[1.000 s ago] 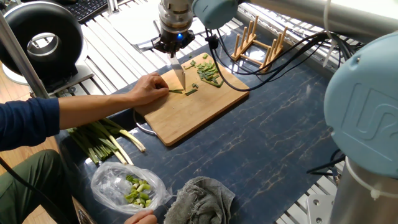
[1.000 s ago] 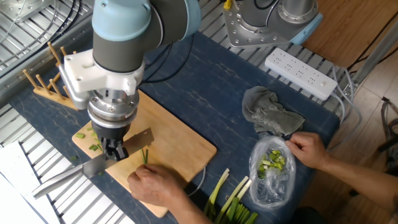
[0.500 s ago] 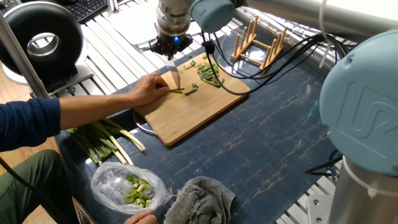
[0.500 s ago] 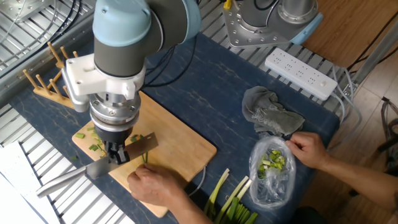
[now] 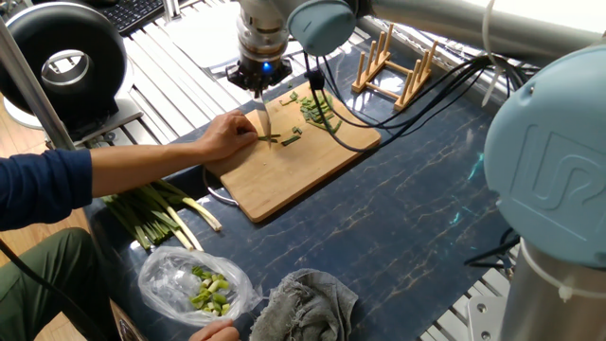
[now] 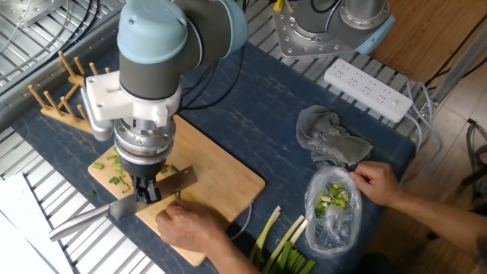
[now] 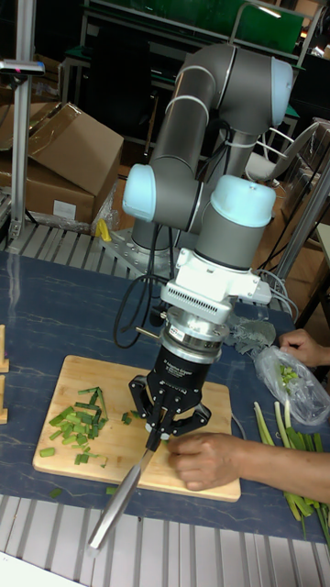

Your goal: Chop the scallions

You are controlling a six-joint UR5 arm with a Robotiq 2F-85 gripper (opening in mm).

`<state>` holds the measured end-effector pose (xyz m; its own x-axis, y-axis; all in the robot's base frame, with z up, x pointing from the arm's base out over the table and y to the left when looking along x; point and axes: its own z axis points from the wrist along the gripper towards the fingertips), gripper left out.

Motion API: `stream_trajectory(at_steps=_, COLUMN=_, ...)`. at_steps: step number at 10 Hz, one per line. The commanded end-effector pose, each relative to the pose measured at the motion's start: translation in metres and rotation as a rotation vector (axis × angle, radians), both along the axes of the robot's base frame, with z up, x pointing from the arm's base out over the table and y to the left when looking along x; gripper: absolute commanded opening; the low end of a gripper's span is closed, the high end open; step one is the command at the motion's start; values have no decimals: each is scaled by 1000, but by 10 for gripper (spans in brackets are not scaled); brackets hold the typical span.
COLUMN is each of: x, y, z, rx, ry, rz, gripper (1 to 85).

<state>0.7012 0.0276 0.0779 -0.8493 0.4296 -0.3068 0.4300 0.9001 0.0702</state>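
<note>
My gripper (image 5: 259, 76) (image 6: 149, 188) (image 7: 166, 424) is shut on a knife, blade (image 6: 178, 180) down on the wooden cutting board (image 5: 294, 169) and long metal handle (image 7: 117, 503) sticking out past the board's edge. The blade (image 5: 265, 119) meets the slender green scallions (image 5: 272, 139), which a person's hand (image 5: 225, 134) (image 7: 206, 459) pins to the board right beside it. A pile of chopped scallion bits (image 5: 317, 109) (image 7: 78, 426) lies on the board's far end. The stalks are mostly hidden under the hand in the other views.
A thick bundle of stalks with white bases (image 5: 156, 213) lies off the board near the person. A second hand holds a clear bag of pale chunks (image 6: 335, 205). A grey rag (image 6: 331, 141), a wooden rack (image 5: 393, 62) and a power strip (image 6: 369, 90) stand around.
The gripper and knife have shifted a little along the stalks toward the person's hand, and the blade has turned slightly. The hand holds still.
</note>
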Motion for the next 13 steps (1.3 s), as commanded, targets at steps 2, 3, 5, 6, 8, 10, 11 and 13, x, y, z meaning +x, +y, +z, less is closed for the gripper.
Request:
stream_trajectory(at_steps=2, x=1, y=1, z=-3, rx=4, ry=-15, rz=-21, gripper=13)
stream_trajectory(at_steps=3, x=-1, y=1, z=-3, rx=1, ry=-15, rz=-21, gripper=13)
stream_trajectory(at_steps=5, x=-4, y=1, z=-5, rx=-8, ry=-13, rz=-17, gripper=13)
stream_trajectory(at_steps=6, x=-4, y=2, z=-6, rx=-10, ry=-16, rz=-17, gripper=13)
stream_trajectory(at_steps=8, x=-6, y=3, z=-7, rx=-14, ry=-18, rz=-18, gripper=13)
stream_trajectory(at_steps=10, x=-8, y=4, z=-8, rx=-14, ry=-20, rz=-22, gripper=13)
stream_trajectory(at_steps=11, x=-8, y=5, z=-7, rx=-14, ry=-20, rz=-22, gripper=13)
stream_trajectory(at_steps=13, x=-13, y=5, z=-6, rx=-10, ry=-11, rz=-24, gripper=13)
